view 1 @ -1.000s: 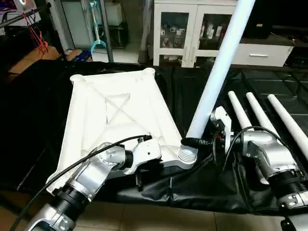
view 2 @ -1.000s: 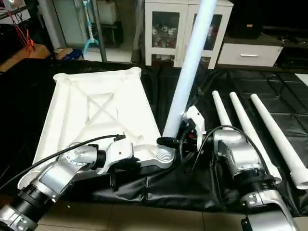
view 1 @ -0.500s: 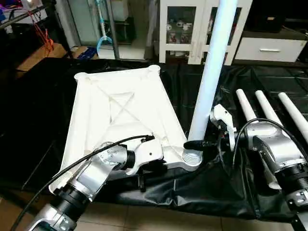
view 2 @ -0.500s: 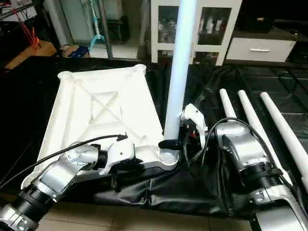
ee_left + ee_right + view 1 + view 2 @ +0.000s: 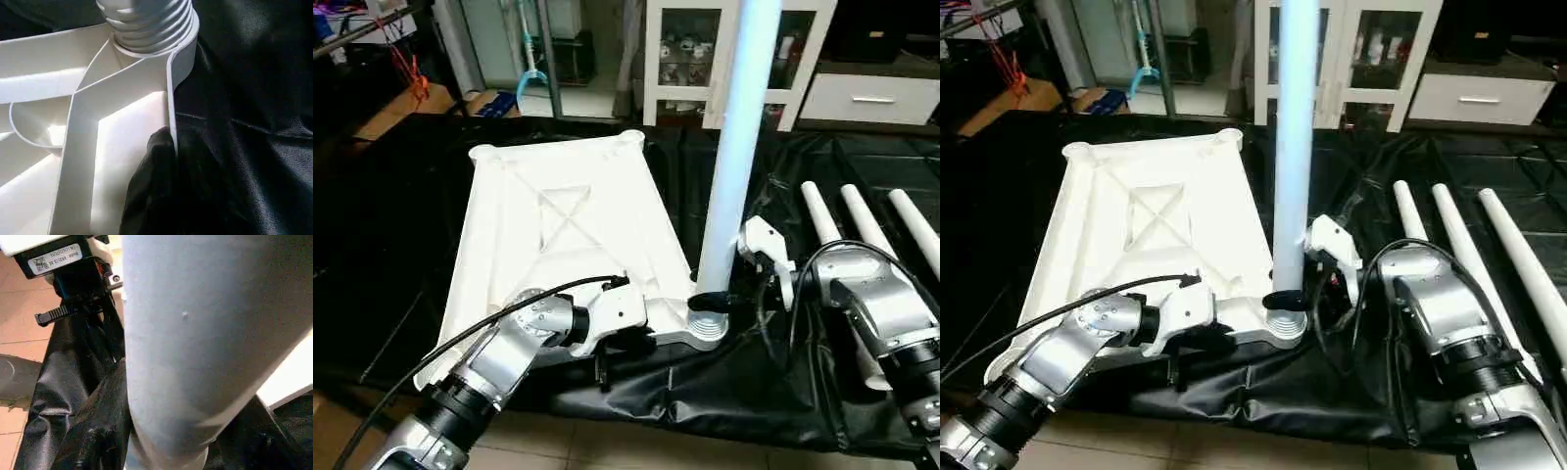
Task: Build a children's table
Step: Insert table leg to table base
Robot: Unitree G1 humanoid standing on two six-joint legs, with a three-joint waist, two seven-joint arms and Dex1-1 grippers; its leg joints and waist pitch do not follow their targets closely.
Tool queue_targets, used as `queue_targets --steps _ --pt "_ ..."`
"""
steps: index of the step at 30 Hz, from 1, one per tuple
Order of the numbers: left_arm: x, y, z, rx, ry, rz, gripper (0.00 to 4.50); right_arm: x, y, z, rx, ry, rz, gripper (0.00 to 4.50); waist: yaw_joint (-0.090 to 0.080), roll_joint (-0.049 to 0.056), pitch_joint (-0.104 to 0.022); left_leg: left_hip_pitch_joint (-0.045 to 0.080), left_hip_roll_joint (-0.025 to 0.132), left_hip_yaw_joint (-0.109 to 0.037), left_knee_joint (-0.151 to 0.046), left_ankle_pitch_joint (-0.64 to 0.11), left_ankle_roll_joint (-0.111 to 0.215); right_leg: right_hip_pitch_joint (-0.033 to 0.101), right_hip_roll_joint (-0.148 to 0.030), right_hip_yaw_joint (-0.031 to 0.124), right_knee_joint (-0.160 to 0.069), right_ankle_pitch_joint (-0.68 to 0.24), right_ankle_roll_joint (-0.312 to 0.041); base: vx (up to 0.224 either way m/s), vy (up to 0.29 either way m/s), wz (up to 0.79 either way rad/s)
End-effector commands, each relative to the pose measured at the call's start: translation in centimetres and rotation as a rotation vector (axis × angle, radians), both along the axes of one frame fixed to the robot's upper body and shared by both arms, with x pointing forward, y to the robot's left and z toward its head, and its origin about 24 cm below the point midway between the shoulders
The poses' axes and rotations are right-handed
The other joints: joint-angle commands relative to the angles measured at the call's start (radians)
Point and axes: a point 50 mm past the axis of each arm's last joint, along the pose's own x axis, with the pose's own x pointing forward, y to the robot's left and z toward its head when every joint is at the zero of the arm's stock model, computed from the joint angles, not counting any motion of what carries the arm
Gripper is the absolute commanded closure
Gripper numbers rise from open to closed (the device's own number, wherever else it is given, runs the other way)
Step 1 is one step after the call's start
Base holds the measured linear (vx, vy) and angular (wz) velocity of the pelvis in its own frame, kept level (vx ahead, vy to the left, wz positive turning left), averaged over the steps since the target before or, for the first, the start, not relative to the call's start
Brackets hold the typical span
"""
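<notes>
The children's table's white tabletop lies ribbed side up on a black cloth. A long white leg stands nearly upright in the near right corner socket, its threaded end seated in the ring. My right gripper is shut around the leg just above the socket, and the leg looms close in the right wrist view. At the tabletop's near edge, just left of that socket, my left gripper is shut on the rim. One black finger presses against the rim wall.
Three spare white legs lie side by side on the black cloth at the right. A white glass-door cabinet and a white drawer unit stand behind the work. Bare floor lies beyond the cloth's near edge.
The leg has swung from leaning right to almost upright in the socket, my right gripper staying shut on it. The left gripper has kept its hold. The camera has shifted slightly.
</notes>
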Motion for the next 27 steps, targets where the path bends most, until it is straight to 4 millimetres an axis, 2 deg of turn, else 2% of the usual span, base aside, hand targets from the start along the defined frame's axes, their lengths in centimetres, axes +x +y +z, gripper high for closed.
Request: queue_targets --steps 1,5,8,14,27 --pt "0.1 0.6 -0.7 0.056 0.002 0.03 4.5 -1.8 1.0 -3.8 -0.162 0.095 0.076 2.64 -0.002 -0.006 -0.012 0.004 0.047 -0.012 -0.081 -0.33 0.014 0.009 -0.04 0.025 -0.066 -0.23 -0.225 0.0 0.0 0.0" --pt "0.2 0.6 -0.6 0.056 0.0 0.03 4.5 -1.8 1.5 -3.2 -0.138 0.037 0.096 2.64 -0.001 -0.005 -0.013 0.003 0.046 -0.01 -0.078 -0.292 0.026 0.013 -0.039 0.024 -0.062 -0.181 -0.235 0.0 0.0 0.0" --pt "0.2 0.6 -0.7 0.057 0.0 0.03 4.5 -2.0 2.1 -2.6 -0.105 0.017 0.116 2.64 -0.001 -0.004 -0.013 0.003 0.047 -0.01 -0.077 -0.289 0.027 0.014 -0.038 0.023 -0.061 -0.183 -0.236 0.0 0.0 0.0" --pt "0.2 0.6 -0.7 0.057 0.0 0.029 4.5 -2.2 2.6 -1.8 -0.066 -0.002 0.149 2.64 0.001 -0.002 -0.018 0.003 0.046 -0.008 -0.07 -0.226 0.048 0.02 -0.037 0.021 -0.052 -0.097 -0.255 0.0 0.0 0.0" --pt "0.2 0.6 -0.7 0.057 -0.005 0.031 4.5 -1.9 2.4 -1.6 -0.068 -0.127 0.134 2.64 0.003 -0.003 -0.019 0.005 0.046 -0.003 -0.064 -0.196 0.064 0.021 -0.038 0.021 -0.048 -0.094 -0.265 0.0 0.0 0.0"
